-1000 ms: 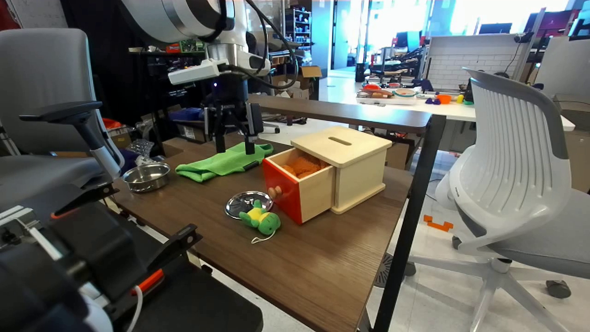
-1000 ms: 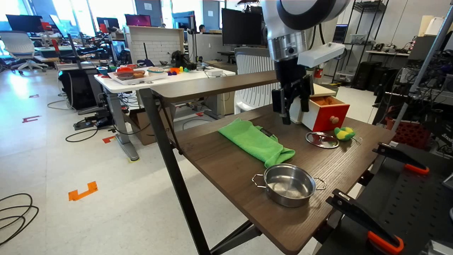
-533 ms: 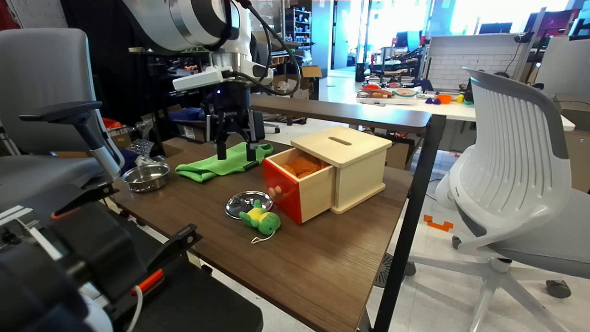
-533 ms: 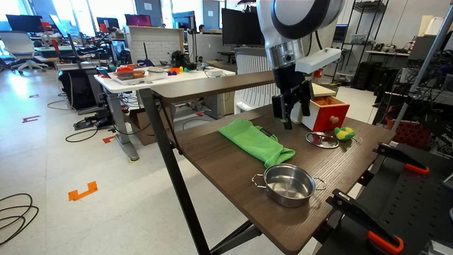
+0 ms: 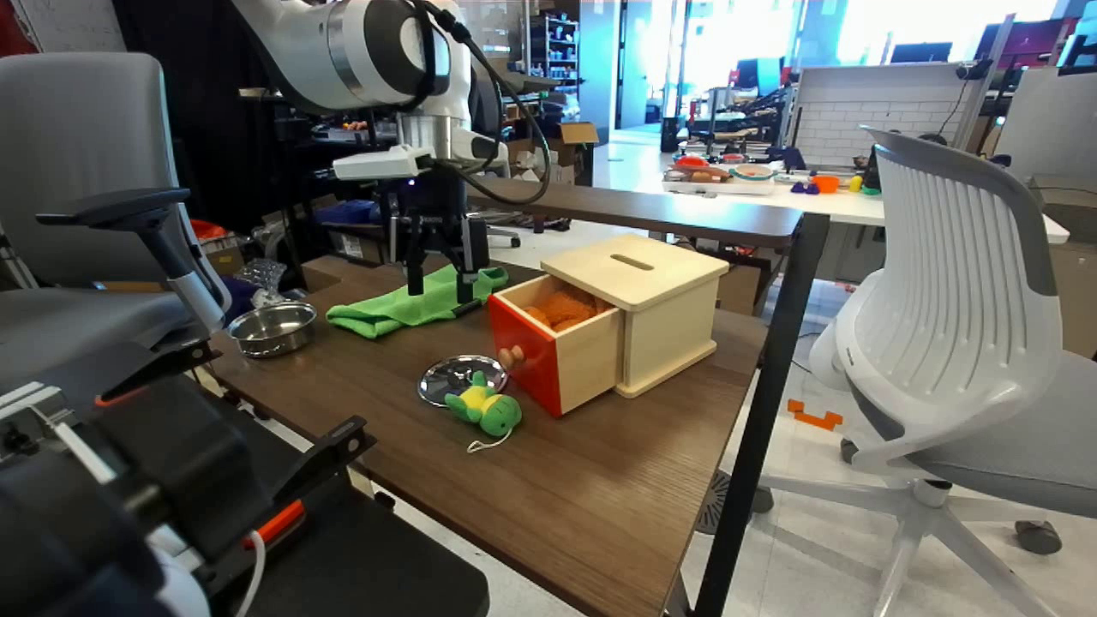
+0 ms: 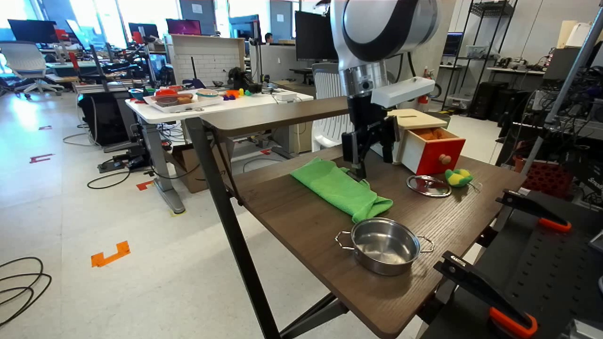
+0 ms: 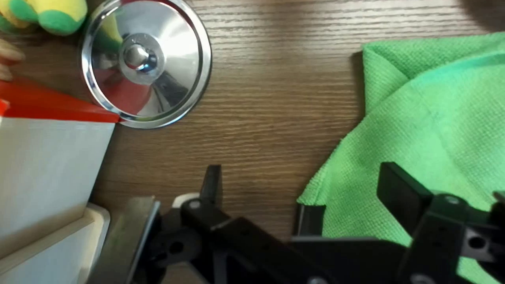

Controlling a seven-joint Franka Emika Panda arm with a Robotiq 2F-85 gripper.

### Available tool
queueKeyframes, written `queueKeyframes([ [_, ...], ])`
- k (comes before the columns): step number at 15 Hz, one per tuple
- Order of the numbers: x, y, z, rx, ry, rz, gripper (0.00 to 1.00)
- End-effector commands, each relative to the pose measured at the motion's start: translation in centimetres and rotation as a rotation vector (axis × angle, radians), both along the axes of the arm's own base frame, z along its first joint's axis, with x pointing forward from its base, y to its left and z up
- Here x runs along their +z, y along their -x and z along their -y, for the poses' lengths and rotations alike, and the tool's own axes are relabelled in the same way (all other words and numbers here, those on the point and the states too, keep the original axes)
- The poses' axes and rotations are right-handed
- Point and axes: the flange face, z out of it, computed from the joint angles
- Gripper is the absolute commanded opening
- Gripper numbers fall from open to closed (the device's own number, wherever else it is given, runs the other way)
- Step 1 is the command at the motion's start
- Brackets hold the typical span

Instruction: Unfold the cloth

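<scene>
Claw (image 6: 374, 168) is shifting toward the green cloth (image 6: 335, 188) over the last half second, its fingers (image 7: 399, 191) standing apart, holding nothing. Cloth is lying unmoved, still folded, on the tabletop (image 6: 282, 205) below the claw, its dark tag (image 7: 311, 220) showing between the fingers in the wrist view. Contact: can't tell. Probably lining up an edge pinch; unfolding isn't starting yet.

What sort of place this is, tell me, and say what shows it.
Probably a robotics lab or open-plan tech office: a robot arm, a white swivel chair and a large black monitor point that way.
</scene>
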Motion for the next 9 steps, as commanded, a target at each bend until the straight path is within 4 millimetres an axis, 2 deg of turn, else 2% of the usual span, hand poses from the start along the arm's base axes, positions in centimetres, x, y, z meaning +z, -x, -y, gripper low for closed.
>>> queueKeyframes([
  [1, -0.6, -1.0, 0.3, -0.008, -0.021, 0.01, 1.0],
  [9, -1.8, -2.5, 1.6, -0.03, 0.01, -0.011, 1.0],
])
